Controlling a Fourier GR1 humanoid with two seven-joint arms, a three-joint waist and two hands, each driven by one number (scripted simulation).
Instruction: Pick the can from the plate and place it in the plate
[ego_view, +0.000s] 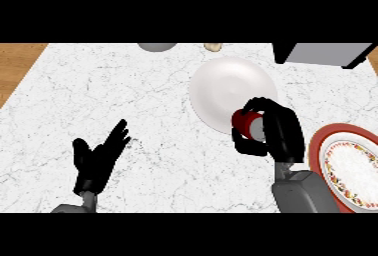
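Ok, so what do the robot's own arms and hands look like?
The left forearm and right forearm are plain grey, smooth and boxy. The left hand and right hand are black all over, with slim fingers and a thumb. No cables, markings or sleeves show.

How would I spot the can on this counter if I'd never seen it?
Start at the white marble counter and find the plain white plate right of its middle. At that plate's lower right edge, the robot's right hand curls round a small red can with a grey end. It is the only thing held, and the only red cylinder.
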